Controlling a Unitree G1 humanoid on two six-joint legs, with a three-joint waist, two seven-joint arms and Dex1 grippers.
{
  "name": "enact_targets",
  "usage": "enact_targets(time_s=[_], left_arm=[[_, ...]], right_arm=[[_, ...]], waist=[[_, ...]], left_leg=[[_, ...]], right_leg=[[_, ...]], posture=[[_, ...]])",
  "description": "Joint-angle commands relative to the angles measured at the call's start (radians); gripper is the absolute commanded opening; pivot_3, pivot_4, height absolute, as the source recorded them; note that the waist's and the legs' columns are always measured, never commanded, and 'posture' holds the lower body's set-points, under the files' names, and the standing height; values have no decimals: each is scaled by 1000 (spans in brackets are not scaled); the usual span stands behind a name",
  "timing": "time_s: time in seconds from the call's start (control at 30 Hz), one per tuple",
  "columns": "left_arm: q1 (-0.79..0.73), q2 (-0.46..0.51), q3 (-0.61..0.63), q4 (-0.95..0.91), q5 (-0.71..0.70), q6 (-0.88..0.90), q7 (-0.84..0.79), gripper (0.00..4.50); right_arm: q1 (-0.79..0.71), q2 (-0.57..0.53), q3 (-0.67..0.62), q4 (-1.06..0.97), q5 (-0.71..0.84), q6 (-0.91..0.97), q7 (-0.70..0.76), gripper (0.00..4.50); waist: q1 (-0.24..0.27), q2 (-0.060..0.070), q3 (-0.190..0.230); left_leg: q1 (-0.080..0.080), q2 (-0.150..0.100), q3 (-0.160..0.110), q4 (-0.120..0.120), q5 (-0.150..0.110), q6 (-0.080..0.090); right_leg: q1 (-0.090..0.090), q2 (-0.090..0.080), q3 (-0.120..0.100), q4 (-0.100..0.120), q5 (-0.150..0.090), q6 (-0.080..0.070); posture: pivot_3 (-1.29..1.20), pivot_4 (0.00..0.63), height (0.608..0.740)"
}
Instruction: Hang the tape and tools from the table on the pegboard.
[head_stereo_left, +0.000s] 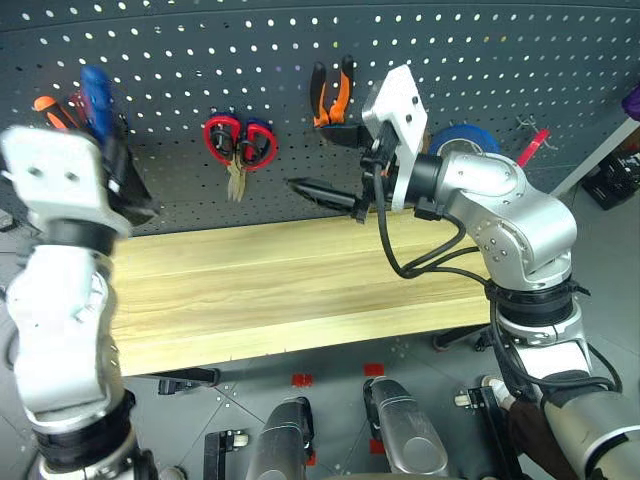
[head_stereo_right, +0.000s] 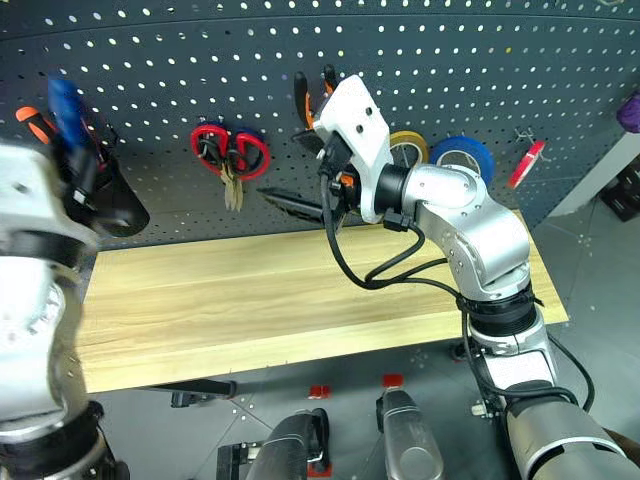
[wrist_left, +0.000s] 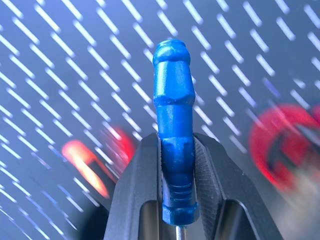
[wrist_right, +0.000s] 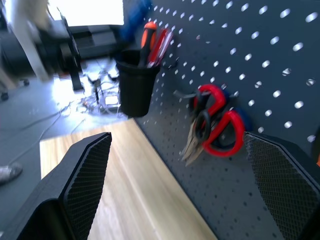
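The left hand (wrist_left: 175, 200) is clamped on the blue-handled screwdriver (wrist_left: 174, 125), low on its stiff, light, probably slick handle, near the pegboard (head_stereo_left: 200, 60). The right hand (wrist_right: 175, 190) stands fully spread, empty.

The desk (head_stereo_left: 280, 290) is a long rectangular workbench with a light wood-plank top, the boards running lengthwise and showing pale grain. Its far long edge stands against the foot of the dark grey pegboard (head_stereo_left: 200, 60). No loose item can be made out lying on the visible part of the top; the portions behind the robot's arms at either end cannot be checked. Black metal feet (head_stereo_left: 185, 379) show beneath the near edge. The desk stands on a grey floor (head_stereo_left: 330, 360) bearing small red markers (head_stereo_left: 301, 380).
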Motion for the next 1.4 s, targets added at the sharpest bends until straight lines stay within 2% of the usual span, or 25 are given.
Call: enact_targets(time_s=[0.03,0.17,0.33,0.63,0.7,0.97,1.2,1.27,1.33,1.4], left_arm=[[-81,63,53,92,11,-62,2,542],[-166,92,29,275,28,-194,12,542],[-225,45,-28,507,53,-381,49,542],[-141,1,-15,618,87,-517,139,542],[-122,-10,-6,602,79,-521,152,1268],[-65,-44,23,501,78,-466,208,3711],[-28,-93,4,185,33,-246,209,3711],[95,-125,-37,74,-27,-178,132,3711],[213,-165,-28,-7,-52,-107,118,3711],[264,-180,-18,-45,-46,-70,122,3711]], right_arm=[[-25,5,-26,-10,15,-14,-18,4500],[-40,32,-12,8,11,-35,-34,4500],[-78,89,14,36,10,-65,-36,4500],[-91,126,20,44,22,-72,-32,4500],[-92,128,19,43,26,-69,-31,4500],[-86,125,27,45,29,-70,-25,4500],[-15,82,0,-15,63,-62,-3,4500],[71,36,37,-60,20,-89,-10,4500],[160,2,81,-102,-15,-115,-17,4500],[211,-10,101,-119,-31,-140,-21,4500]], waist=[[-1,0,-1],[-4,0,-1],[-15,0,-2],[-57,-3,-14],[-62,-3,-17],[-72,-3,-31],[-81,-3,-57],[-83,0,-72],[-86,8,-91],[-86,7,-93]], left_leg=[[0,0,0,0,0,0],[0,0,0,0,0,0],[0,0,1,0,1,-2],[0,-1,0,0,1,-2],[0,0,0,0,1,-2],[-1,-1,0,0,1,-2],[-2,-1,-1,0,1,-1],[-2,-1,-1,-1,1,-1],[0,-1,-1,-3,0,0],[6,-1,0,-3,-2,2]], right_leg=[[0,0,0,0,0,0],[0,0,0,1,0,0],[-3,0,0,2,0,0],[-4,0,0,3,1,-1],[-4,0,0,3,1,-1],[-4,0,0,4,1,-1],[-4,0,0,3,1,-1],[-4,0,0,3,1,-1],[-2,0,0,3,0,-1],[2,0,1,2,0,0]], posture=[[-264,186,740],[-261,181,740],[-269,182,740],[-270,184,740],[-269,184,740],[-265,176,740],[-246,156,740],[-241,149,740],[-234,141,740],[-223,136,740]])
